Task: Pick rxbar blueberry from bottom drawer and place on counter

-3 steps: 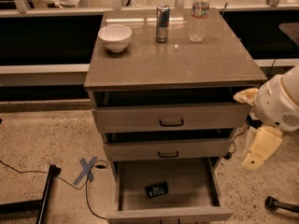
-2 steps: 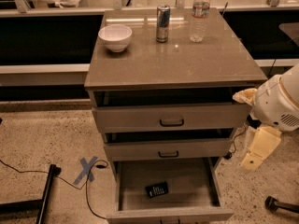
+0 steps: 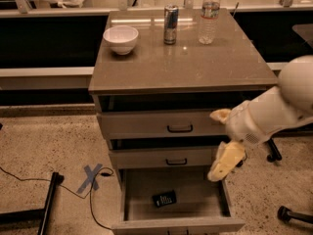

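Gripper (image 3: 222, 140) hangs at the cabinet's right front, level with the middle drawer (image 3: 146, 158), its two pale fingers (image 3: 226, 160) spread wide, nothing between them. Below it and off to the left, the rxbar blueberry (image 3: 164, 199) lies flat inside the pulled-out bottom drawer (image 3: 195, 202). Above the gripper, the counter (image 3: 186, 67) carries a white bowl (image 3: 121, 38), a can (image 3: 170, 17) and a water bottle (image 3: 209, 14).
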